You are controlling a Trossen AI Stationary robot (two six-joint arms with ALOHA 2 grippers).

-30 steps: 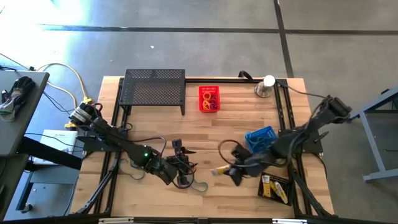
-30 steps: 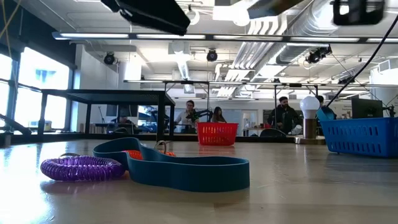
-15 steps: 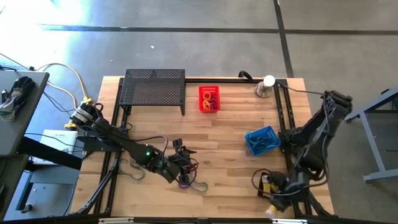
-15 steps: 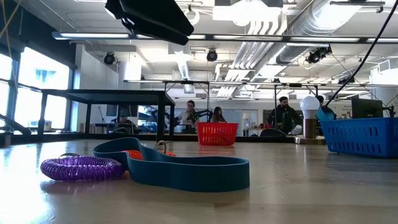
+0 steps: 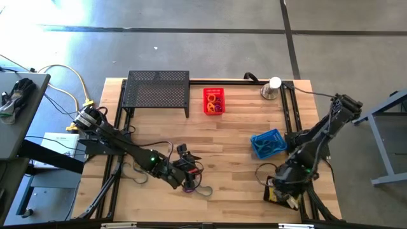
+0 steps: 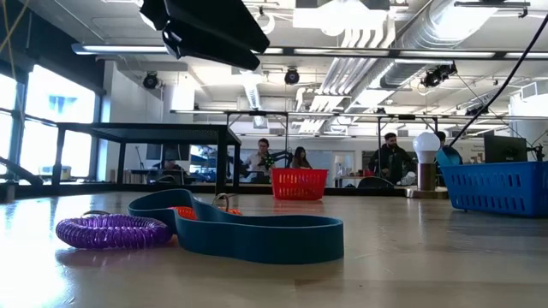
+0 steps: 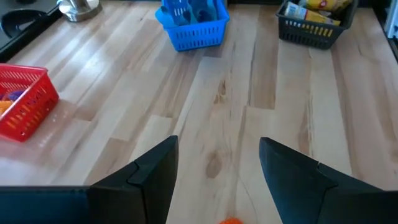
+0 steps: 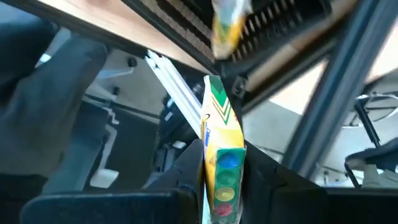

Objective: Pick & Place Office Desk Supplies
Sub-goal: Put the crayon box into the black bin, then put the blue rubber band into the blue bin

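A ribbed purple elastic loop [image 6: 113,231] lay beside a dark teal flat band loop [image 6: 248,233]. The small cardboard box [image 8: 221,163] was yellow with green chevrons and coloured dots. One mesh basket [image 5: 213,100] was red, another [image 5: 266,143] blue.

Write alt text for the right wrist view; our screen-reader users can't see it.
The right gripper is shut on a small yellow-and-green cardboard box, held upright between its dark fingers. Beyond it are the edge of the wooden table and a black mesh basket with another yellow box in it.
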